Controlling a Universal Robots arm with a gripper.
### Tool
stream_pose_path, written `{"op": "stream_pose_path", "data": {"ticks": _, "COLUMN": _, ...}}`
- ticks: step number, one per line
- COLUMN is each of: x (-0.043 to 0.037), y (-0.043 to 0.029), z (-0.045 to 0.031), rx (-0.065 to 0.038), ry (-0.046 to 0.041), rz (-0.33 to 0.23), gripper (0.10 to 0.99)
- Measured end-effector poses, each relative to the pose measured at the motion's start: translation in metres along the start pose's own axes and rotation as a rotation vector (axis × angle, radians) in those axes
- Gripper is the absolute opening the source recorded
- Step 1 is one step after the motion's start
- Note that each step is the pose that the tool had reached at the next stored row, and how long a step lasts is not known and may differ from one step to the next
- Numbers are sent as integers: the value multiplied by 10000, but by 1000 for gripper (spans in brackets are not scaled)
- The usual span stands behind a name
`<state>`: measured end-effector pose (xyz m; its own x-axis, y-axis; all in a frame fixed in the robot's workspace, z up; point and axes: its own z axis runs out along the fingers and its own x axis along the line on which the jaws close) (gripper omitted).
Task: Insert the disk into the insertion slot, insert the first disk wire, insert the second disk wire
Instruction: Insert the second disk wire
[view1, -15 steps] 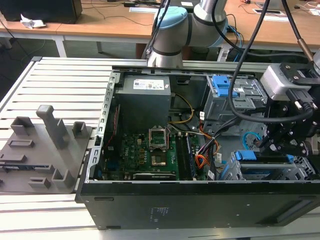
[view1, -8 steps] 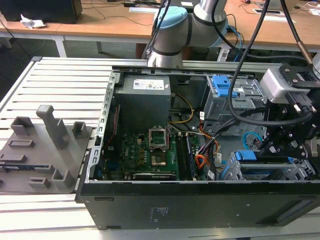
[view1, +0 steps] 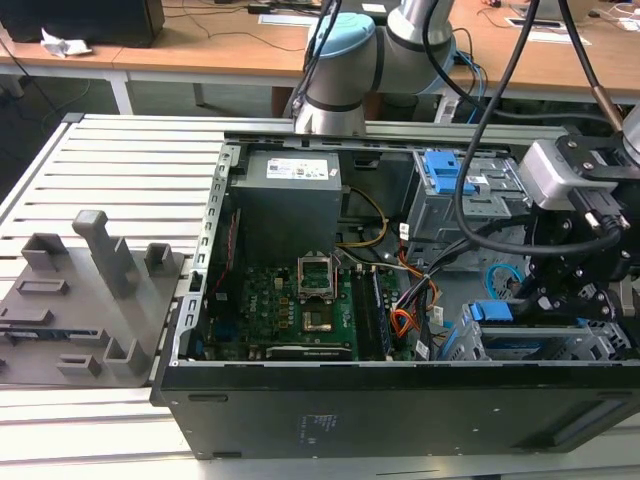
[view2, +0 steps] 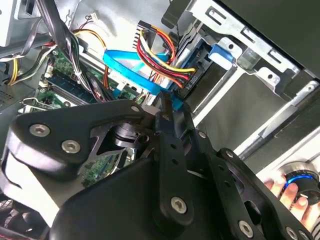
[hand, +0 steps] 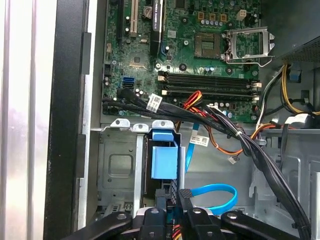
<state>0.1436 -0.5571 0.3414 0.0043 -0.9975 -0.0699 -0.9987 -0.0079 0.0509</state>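
Grey slatted table, wooden desks behind

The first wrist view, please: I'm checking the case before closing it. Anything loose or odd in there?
One thing: the CPU socket on the motherboard stands open and empty, its retention frame lifted. The light blue flat cable loops freely near the tool; whether it is plugged in cannot be told.

Black cable bundle and light blue cable loop beside the drive cage.
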Motion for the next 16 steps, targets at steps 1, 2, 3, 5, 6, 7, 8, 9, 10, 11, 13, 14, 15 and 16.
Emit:
{"op": "stream_pose_path", "data": {"ticks": 1, "x": -4, "y": 3, "z": -56, "rx": 0, "ry": 1, "rz": 0, "gripper": 231}}
{"op": "stream_pose_path", "data": {"ticks": 2, "x": -8, "y": 6, "z": -113, "rx": 0, "ry": -1, "rz": 0, "gripper": 231}}
{"op": "stream_pose_path", "data": {"ticks": 3, "x": -12, "y": 9, "z": -174, "rx": 0, "ry": 0, "rz": 0, "gripper": 231}}
{"op": "stream_pose_path", "data": {"ticks": 5, "x": -17, "y": 13, "z": -251, "rx": 0, "ry": -1, "rz": 0, "gripper": 231}}
{"op": "stream_pose_path", "data": {"ticks": 6, "x": -23, "y": 17, "z": -333, "rx": 0, "ry": 0, "rz": 0, "gripper": 231}}
{"op": "stream_pose_path", "data": {"ticks": 7, "x": -26, "y": 20, "z": -377, "rx": 0, "ry": -1, "rz": 0, "gripper": 231}}
{"op": "stream_pose_path", "data": {"ticks": 8, "x": -31, "y": 23, "z": -446, "rx": 0, "ry": 0, "rz": 1, "gripper": 231}}
{"op": "stream_pose_path", "data": {"ticks": 9, "x": -32, "y": 24, "z": -461, "rx": 0, "ry": -2, "rz": 0, "gripper": 231}}
{"op": "stream_pose_path", "data": {"ticks": 10, "x": -32, "y": 24, "z": -461, "rx": 0, "ry": -3, "rz": 0, "gripper": 231}}
{"op": "stream_pose_path", "data": {"ticks": 11, "x": -32, "y": 24, "z": -461, "rx": 0, "ry": -4, "rz": 0, "gripper": 231}}
{"op": "stream_pose_path", "data": {"ticks": 13, "x": -33, "y": 24, "z": -464, "rx": 0, "ry": -1, "rz": 0, "gripper": 231}}
{"op": "stream_pose_path", "data": {"ticks": 14, "x": -33, "y": 24, "z": -463, "rx": 0, "ry": -2, "rz": 0, "gripper": 231}}
{"op": "stream_pose_path", "data": {"ticks": 15, "x": -32, "y": 24, "z": -464, "rx": 0, "ry": -1, "rz": 0, "gripper": 231}}
{"op": "stream_pose_path", "data": {"ticks": 16, "x": -33, "y": 24, "z": -465, "rx": 0, "ry": 0, "rz": 0, "gripper": 220}}
